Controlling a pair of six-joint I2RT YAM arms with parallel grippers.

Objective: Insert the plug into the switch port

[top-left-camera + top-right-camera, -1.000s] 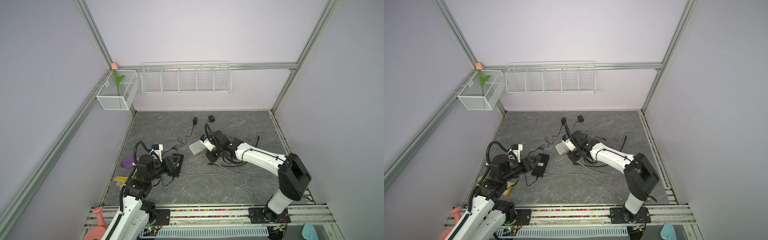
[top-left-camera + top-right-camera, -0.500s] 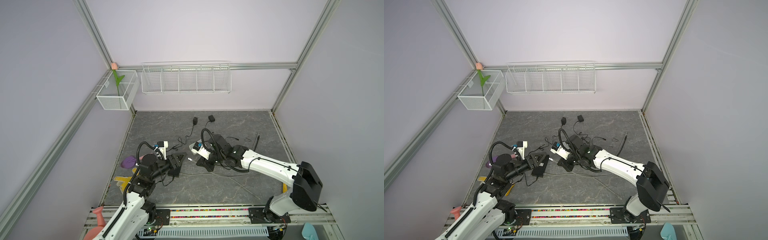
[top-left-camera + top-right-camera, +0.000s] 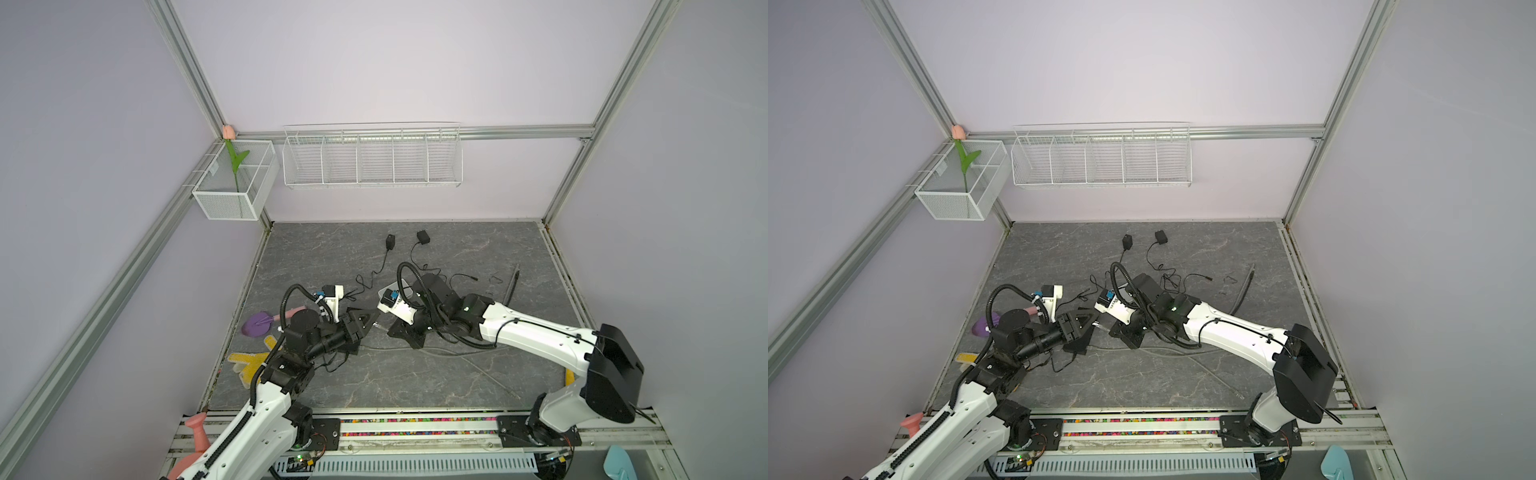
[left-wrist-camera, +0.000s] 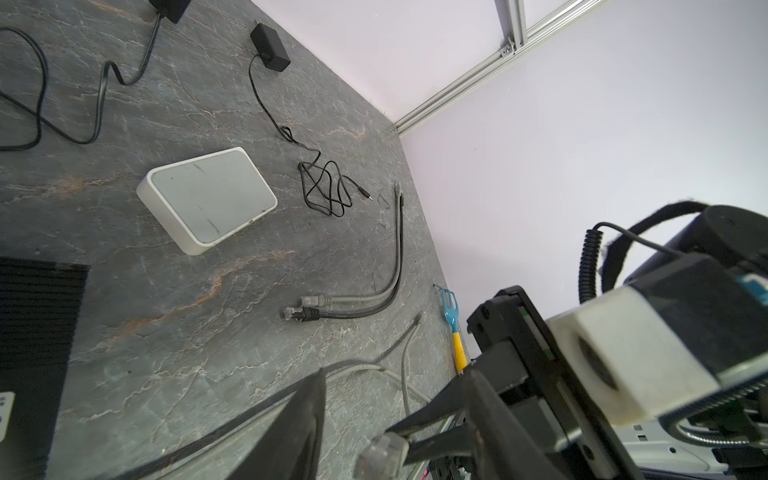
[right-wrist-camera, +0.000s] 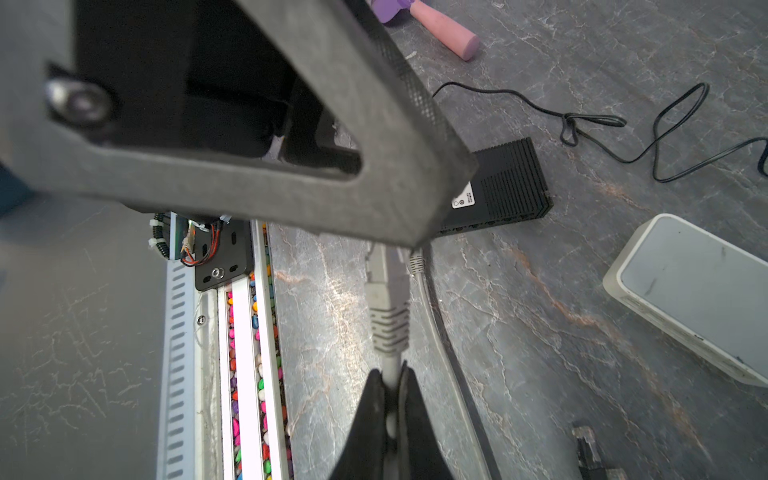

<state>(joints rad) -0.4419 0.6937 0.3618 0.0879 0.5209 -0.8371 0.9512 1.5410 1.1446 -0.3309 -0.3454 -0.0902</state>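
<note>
My right gripper is shut on a grey cable just behind its grey plug. The plug points at my left gripper, and its tip is hidden behind one of the left fingers. The left gripper is open, with the plug between its spread fingers. A black switch lies flat beneath and beside the left gripper, partly covered in both top views. A white switch lies further back, behind the right wrist.
A loose grey cable and a black cable with plugs lie on the floor. Two black power adapters with thin cords sit at the back. A purple and pink tool lies left. A blue fork lies by the right wall.
My right gripper has carried the plug left and slightly towards my base, up to the left gripper. The left gripper has shifted slightly right, towards it.
</note>
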